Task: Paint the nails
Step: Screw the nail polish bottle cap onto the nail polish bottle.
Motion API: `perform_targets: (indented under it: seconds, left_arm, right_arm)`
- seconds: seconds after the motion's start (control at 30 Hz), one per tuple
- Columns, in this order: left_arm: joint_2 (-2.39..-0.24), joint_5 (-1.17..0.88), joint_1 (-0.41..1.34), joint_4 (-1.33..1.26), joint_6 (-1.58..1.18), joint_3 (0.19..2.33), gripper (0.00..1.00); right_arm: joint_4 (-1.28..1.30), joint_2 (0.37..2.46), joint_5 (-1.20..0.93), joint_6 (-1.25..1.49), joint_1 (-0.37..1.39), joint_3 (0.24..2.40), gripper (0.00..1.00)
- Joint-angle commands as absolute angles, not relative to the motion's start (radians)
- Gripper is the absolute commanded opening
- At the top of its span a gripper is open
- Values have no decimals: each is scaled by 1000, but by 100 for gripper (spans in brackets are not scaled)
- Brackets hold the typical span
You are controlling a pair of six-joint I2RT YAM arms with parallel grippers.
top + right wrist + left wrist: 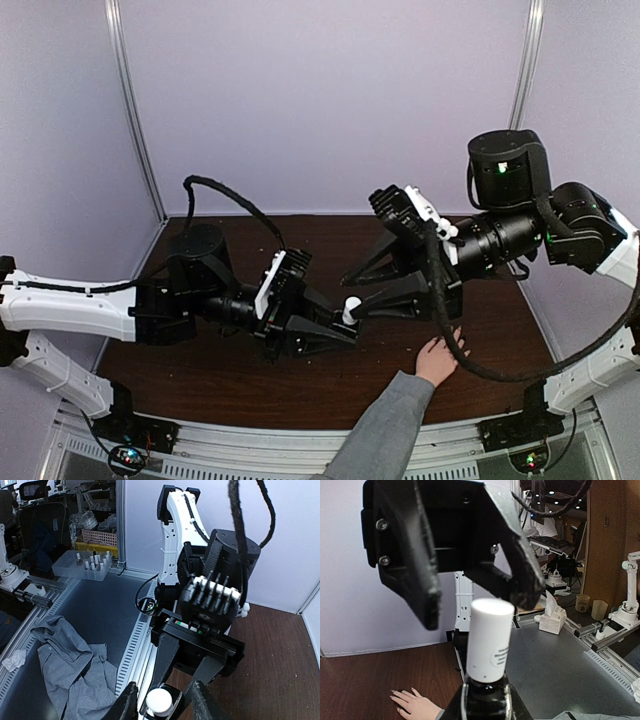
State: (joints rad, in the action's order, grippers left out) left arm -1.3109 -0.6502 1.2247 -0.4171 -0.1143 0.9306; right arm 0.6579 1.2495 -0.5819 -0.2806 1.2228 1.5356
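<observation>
Pale lilac walls (320, 100) closed off far, left and right; dark wood tabletop (200, 365); grey surface (95, 605) past the near rail (250, 440) held a grey cloth (75, 665).

You're looking at a dark wood-grain bench (230, 370) with a dull sheen, a smooth matt white plastic cap (490, 640) on a glossy dark bottle (485, 700), the rough matt black plastic right tool (479, 607), and a soft grey cloth sleeve (385, 430).

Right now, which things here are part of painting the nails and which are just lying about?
In the job: polish bottle, white-capped; left end effector gripping it; right end effector astride its cap; nails on the person's hand.
Lying about: grey garment, tray of small bottles, tissue box.
</observation>
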Motion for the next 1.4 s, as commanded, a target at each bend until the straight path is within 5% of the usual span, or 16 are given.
perform_targets:
  seconds: [0.0,0.3,0.6,1.37]
  left_arm:
    - [-1324,-711,1209,-461,-154,973,0]
    - [-1326,-727,1191,-503,-187,963,0]
    - [-1321,-717,1161,-608,-243,923,0]
    - [-1235,-337,1150,-675,-180,858,0]
  right_arm:
    - [701,1272,-652,-299,1218,1583,35]
    - [755,1299,-646,-331,1219,1602,31]
    - [690,1287,-614,-300,1219,1554,1]
    - [747,1382,-369,-231,1215,1584,0]
